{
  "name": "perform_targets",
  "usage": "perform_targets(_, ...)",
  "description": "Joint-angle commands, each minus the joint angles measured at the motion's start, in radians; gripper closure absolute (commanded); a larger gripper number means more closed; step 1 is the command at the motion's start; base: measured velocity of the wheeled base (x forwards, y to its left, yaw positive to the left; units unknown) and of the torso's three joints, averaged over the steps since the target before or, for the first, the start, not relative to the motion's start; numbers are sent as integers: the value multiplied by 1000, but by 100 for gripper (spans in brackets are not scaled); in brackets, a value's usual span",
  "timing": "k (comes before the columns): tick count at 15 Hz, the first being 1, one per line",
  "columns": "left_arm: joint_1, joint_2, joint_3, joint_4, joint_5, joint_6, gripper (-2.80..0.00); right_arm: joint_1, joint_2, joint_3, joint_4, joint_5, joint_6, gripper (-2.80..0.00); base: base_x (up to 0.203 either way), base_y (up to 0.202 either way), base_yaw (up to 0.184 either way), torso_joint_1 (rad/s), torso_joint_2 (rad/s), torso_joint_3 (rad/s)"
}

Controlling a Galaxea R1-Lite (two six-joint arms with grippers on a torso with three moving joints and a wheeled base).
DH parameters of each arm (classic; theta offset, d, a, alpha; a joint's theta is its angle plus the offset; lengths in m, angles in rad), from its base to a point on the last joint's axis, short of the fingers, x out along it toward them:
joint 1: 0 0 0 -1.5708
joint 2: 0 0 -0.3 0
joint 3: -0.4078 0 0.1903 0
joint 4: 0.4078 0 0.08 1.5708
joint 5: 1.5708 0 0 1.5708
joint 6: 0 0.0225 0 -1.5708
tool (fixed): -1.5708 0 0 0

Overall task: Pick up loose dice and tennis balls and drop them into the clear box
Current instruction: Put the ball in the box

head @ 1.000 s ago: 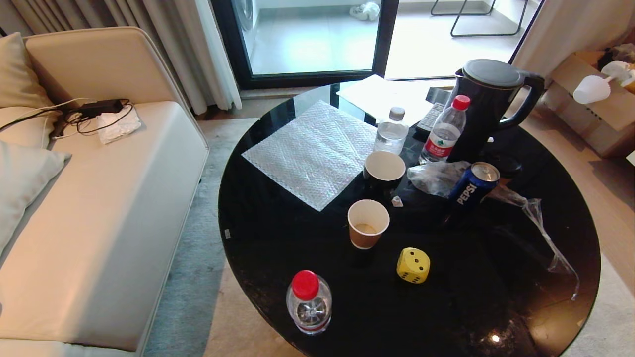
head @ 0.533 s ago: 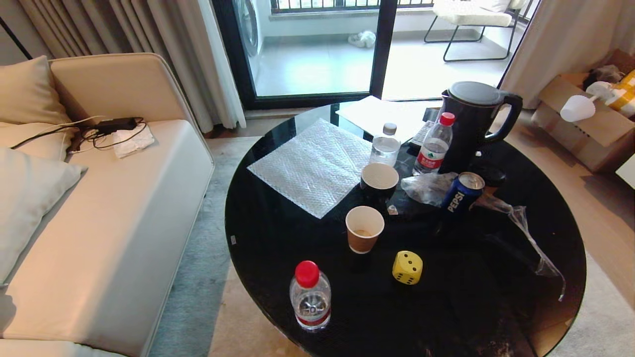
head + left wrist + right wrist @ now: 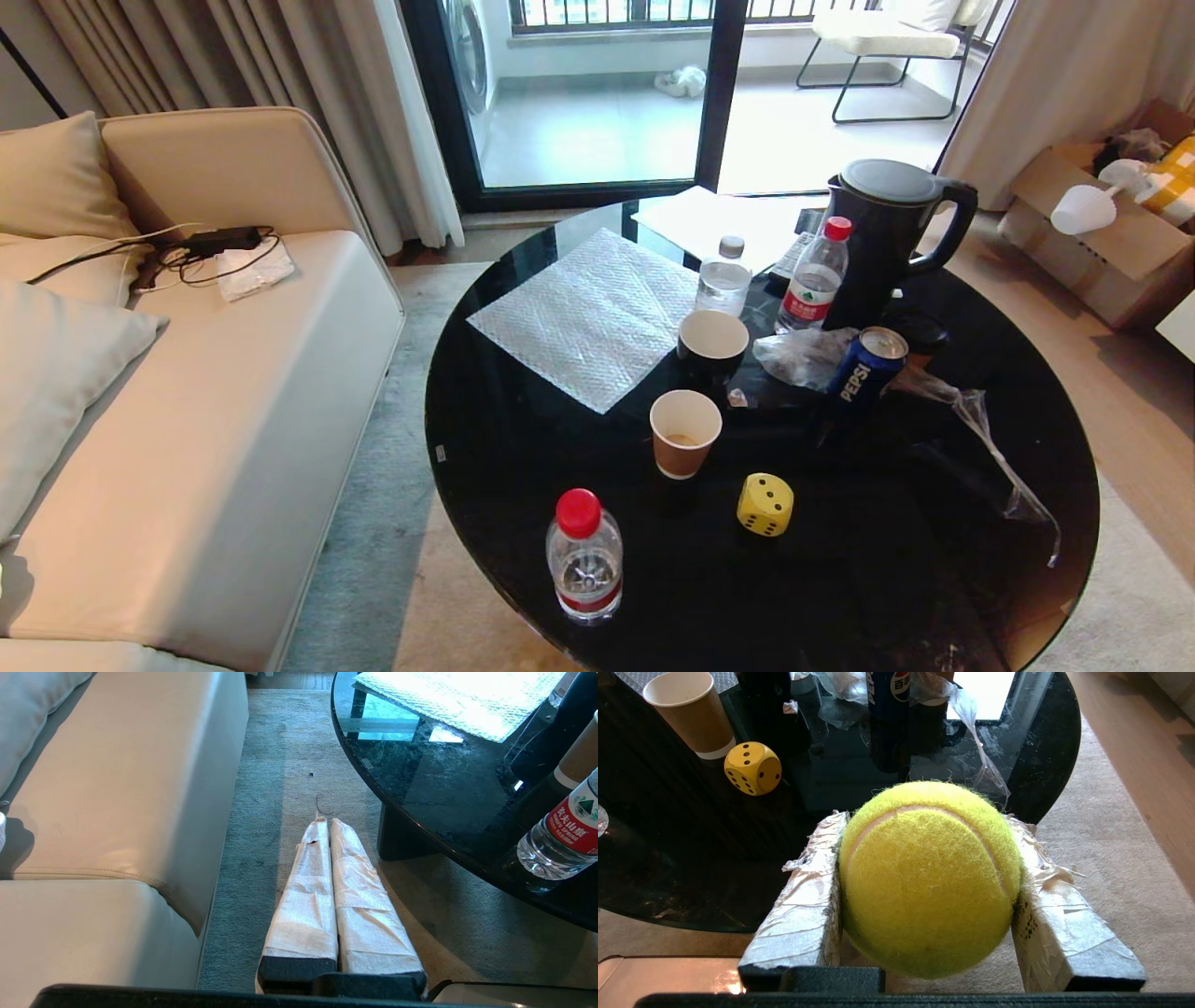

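One tennis ball (image 3: 927,877) sits clamped between the taped fingers (image 3: 803,905) of the right gripper (image 3: 924,826), held off the near edge of the round black table (image 3: 523,392). The left gripper (image 3: 327,821) hangs empty over the carpet (image 3: 280,765) beside the sofa (image 3: 117,788), its fingers pressed together. On the table, a yellow die (image 3: 766,505) rests near a brown paper cup (image 3: 685,434) and a red-capped water bottle (image 3: 584,555).
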Motion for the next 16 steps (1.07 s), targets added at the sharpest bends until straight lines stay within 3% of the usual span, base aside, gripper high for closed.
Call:
perform_targets(1,0,0,0,2,0,0,0,0,0,0,-1,0,-1,0,0,0,0,0,0,0)
perform_targets(6,0,0,0,2,0,0,0,0,0,0,0,0,-1,0,-26,0,0,0,0,-1)
perform_targets(16,0,0,0,2,0,-1,0,0,0,0,0,0,-1,0,-184,0,-2,3,3,4)
